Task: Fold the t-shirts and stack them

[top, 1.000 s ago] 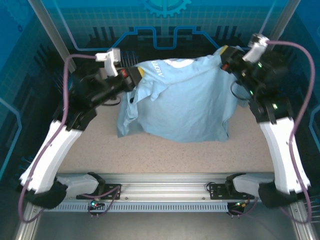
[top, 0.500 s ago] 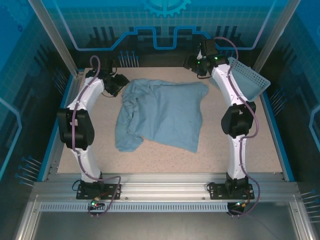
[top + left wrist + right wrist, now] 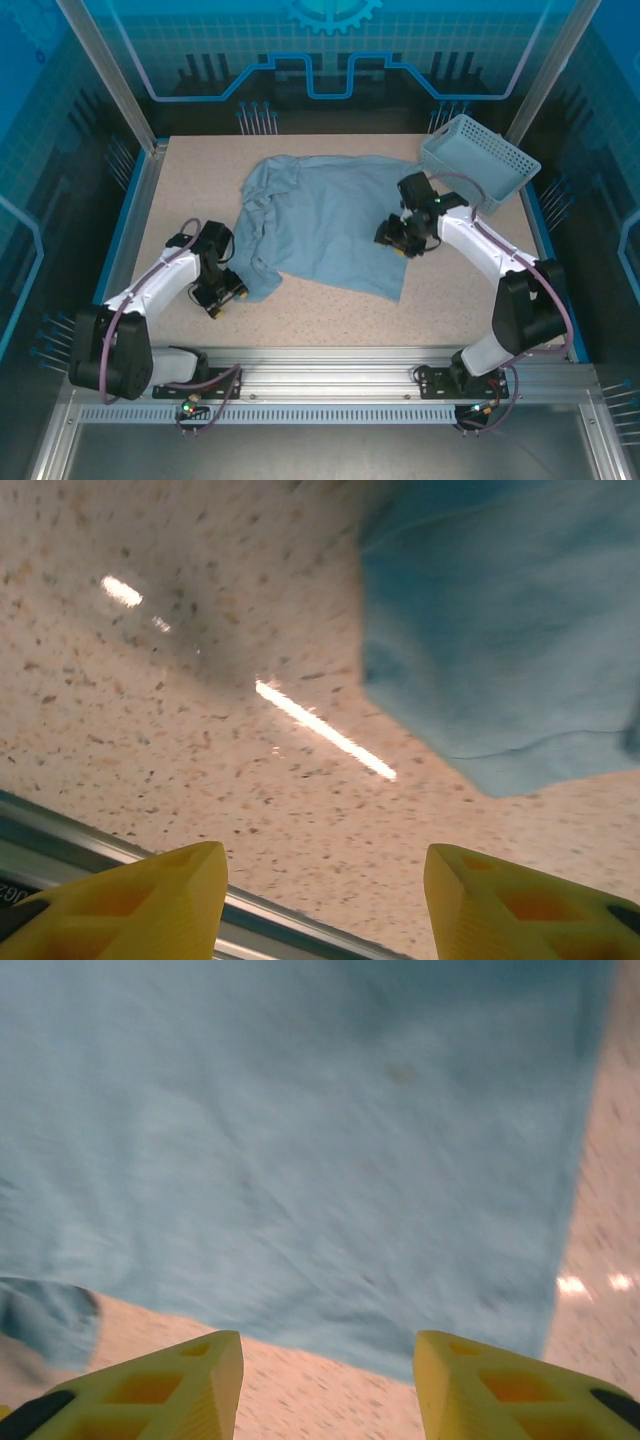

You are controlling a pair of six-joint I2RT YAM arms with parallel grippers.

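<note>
At the far right, a basket (image 3: 478, 163) stands near the t-shirt (image 3: 320, 225).

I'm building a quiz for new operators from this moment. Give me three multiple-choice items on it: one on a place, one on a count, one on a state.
1. Where does the light blue plastic lattice basket stand?
A. far right corner of the speckled table
B. near left corner
C. on the shirt
2. How many pale blue-grey cloth t-shirts lie on the table?
A. three
B. one
C. two
3. How is the right tool?
A. shut on the basket
B. shut on the shirt
C. open, empty

Key: A, it sits by the far right edge; B, a single shirt lies spread out; C, it stands open with nothing in it.
</note>
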